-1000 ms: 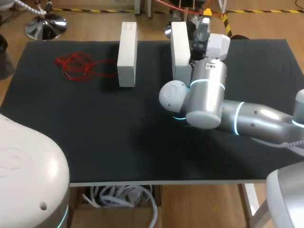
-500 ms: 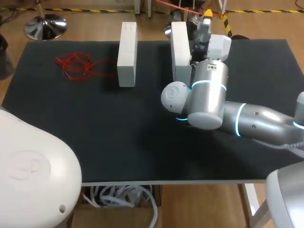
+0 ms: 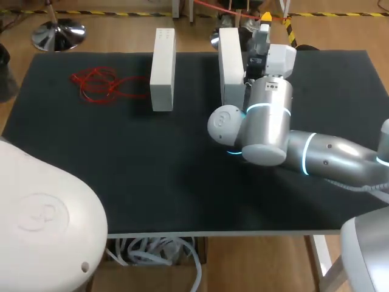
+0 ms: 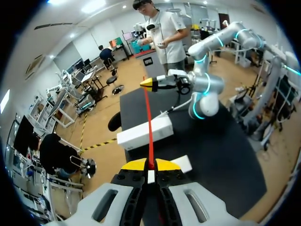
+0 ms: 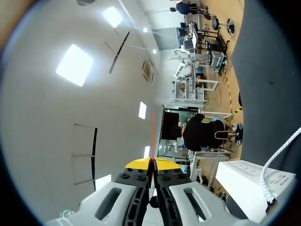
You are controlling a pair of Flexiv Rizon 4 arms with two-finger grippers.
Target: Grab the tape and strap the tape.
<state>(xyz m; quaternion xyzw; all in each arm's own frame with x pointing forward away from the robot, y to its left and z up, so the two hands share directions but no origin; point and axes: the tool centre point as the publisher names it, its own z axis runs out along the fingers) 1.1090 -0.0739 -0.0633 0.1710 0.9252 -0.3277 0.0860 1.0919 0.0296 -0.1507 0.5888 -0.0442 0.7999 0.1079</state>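
Near half of the black table mat (image 3: 134,182) lies bare, easy passage. A lane runs free between the left white rectangular block (image 3: 163,70) and the right white rectangular block (image 3: 230,64). The silver right arm (image 3: 267,121) crowds that right block. A taut thin red tape strand (image 4: 150,127) spans left gripper (image 4: 149,165) to right gripper (image 4: 146,83); a loose red tape tangle (image 3: 97,84) sits far left

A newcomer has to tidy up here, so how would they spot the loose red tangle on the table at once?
Start at the black table and look to its far left part. There, just to the left of the left white block, a red tangle of thin tape lies flat on the surface. Its neighbours are solid white blocks, while it alone is red, loose and stringy.
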